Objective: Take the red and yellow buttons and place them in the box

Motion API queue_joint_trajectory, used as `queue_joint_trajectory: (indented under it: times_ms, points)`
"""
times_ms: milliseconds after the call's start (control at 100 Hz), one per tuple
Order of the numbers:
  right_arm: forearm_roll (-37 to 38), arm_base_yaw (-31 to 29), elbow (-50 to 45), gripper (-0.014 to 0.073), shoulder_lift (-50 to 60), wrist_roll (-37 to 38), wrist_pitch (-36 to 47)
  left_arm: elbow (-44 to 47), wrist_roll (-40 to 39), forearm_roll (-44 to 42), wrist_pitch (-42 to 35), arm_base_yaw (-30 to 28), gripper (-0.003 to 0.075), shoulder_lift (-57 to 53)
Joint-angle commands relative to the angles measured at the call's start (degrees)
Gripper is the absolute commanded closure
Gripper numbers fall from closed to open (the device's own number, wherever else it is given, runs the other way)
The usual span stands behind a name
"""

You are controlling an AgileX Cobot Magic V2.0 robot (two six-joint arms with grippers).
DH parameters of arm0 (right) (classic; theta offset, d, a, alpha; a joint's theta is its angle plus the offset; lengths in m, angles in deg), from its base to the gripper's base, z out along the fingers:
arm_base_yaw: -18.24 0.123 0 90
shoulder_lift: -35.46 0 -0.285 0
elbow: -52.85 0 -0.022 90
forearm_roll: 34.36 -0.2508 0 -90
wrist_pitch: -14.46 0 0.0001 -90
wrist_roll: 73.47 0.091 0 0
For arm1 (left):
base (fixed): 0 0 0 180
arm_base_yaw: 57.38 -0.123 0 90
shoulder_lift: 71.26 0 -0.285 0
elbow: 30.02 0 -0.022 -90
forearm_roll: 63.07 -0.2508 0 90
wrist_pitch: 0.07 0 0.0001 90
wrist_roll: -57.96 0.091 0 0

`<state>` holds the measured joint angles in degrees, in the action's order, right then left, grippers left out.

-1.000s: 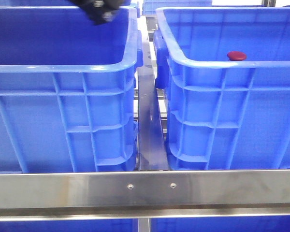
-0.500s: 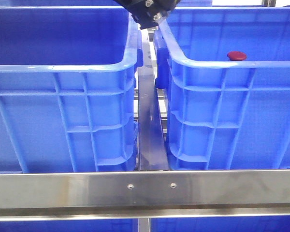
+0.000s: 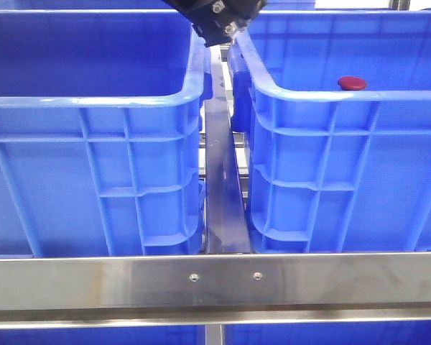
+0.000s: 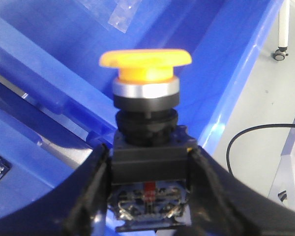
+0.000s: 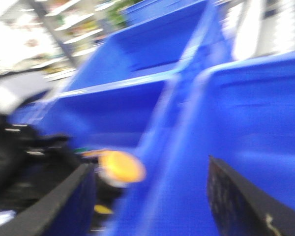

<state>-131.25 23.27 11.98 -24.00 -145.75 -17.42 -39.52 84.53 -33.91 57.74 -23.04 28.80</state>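
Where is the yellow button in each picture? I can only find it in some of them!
Front view: the yellow button cannot be made out; only the left gripper shows at the top, over the gap between the two crates.
Left wrist view: the yellow button stands mid-picture, its black base clamped between the fingers.
Right wrist view: blurred, it shows low and left of centre.
Shared landmark: the blue crate rim.

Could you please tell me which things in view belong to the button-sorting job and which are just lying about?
Part of the job:
- yellow button, clamped in the left gripper
- red button in the right-hand blue crate
- left-hand blue crate

Just lying about:
- steel frame rail
- black cable
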Motion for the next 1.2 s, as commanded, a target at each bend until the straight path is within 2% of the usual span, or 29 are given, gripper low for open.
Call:
queue_joint_trajectory:
  times_ms: [0,180,320,500,770,860,990,1060,1120,1190]
  points:
    - [-2.62,-0.31,4.43,0.0099,-4.01,4.98,-7.82,-1.86,-0.01,2.58,-1.73,0.41,0.074,-2.73]
    - [-2.62,-0.31,9.38,0.0099,-14.44,15.58,-15.62,-1.86,-0.01,2.58,-1.73,0.41,0.074,-2.73]
    - [-2.7,-0.18,13.15,0.0099,-22.09,19.19,-20.88,-1.86,-0.01,2.58,-1.73,0.41,0.074,-2.73]
    - [-3.71,0.36,16.81,0.0099,-28.93,19.32,-27.89,-1.86,-0.01,2.58,-1.73,0.41,0.074,-2.73]
    - [-3.78,2.63,17.32,0.0102,-31.48,19.26,-28.48,-1.86,-0.01,2.72,-1.73,0.41,0.074,-2.73]
    - [-3.78,2.65,17.32,0.0143,-31.41,19.21,-28.58,-1.86,-0.01,2.77,-1.73,0.41,0.074,-2.73]
    - [-3.78,2.65,17.32,0.0289,-31.41,19.21,-28.99,-1.86,-0.01,2.77,-1.73,0.41,0.0739,-2.73]
    - [-3.72,2.65,17.32,0.0339,-31.41,19.21,-29.3,-1.86,-0.01,2.86,-1.46,0.41,0.0731,-2.73]
    - [-3.72,2.65,17.32,0.0349,-31.41,19.21,-29.35,-1.86,-0.01,2.86,-1.06,0.41,0.0696,-2.73]
    - [-3.72,2.65,17.32,0.0349,-31.41,19.21,-29.35,-1.86,-0.01,2.86,-0.38,0.41,0.0602,-2.73]
